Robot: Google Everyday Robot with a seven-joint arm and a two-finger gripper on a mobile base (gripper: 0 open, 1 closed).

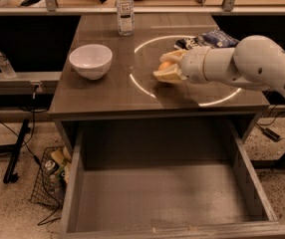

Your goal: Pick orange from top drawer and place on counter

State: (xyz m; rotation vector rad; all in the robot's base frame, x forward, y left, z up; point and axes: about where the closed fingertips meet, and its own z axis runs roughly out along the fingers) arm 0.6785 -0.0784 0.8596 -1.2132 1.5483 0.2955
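My gripper [166, 67] reaches in from the right over the counter [107, 93], inside the thin white circle. Its pale fingers [168, 75] are opening around the orange [165, 65], of which only a small part shows between them. The orange is low over the glossy tabletop; I cannot tell whether it touches it. The top drawer [162, 195] is pulled fully open below the counter's front edge, and nothing lies on its flat grey bottom.
A white bowl [90, 60] stands at the counter's left. A clear water bottle [125, 9] stands at the back. Dark snack bags [207, 38] lie behind the arm. A wire basket [53, 176] with items sits on the floor at left.
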